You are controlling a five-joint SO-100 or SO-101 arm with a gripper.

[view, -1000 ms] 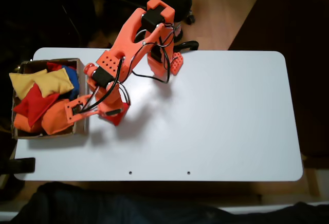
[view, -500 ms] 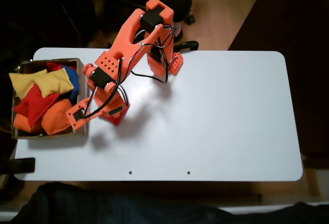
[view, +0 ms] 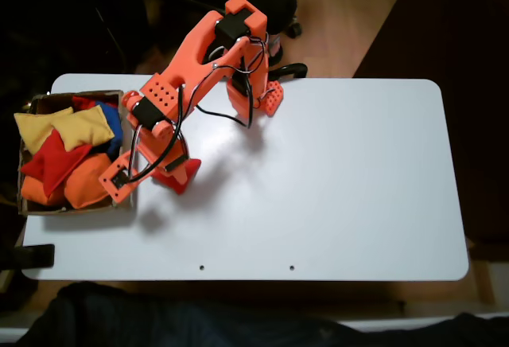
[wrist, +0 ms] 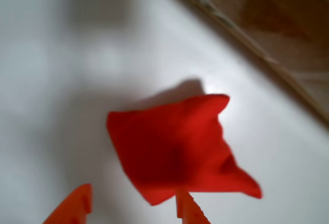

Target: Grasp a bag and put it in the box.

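Since one second ago the arm has swung a little toward the box, while the red bag (view: 180, 173) stays on the white table (view: 342, 180) just right of the box (view: 121, 200) in the fixed view, outside it. In the wrist view the bag (wrist: 177, 149) lies flat on the table, and two orange fingertips (wrist: 187, 208) of the gripper (wrist: 131, 206) stand apart at the bottom edge, spread and holding nothing; one tip overlaps the bag's lower edge. The box already holds yellow, orange, red and blue beanbags (view: 67, 152).
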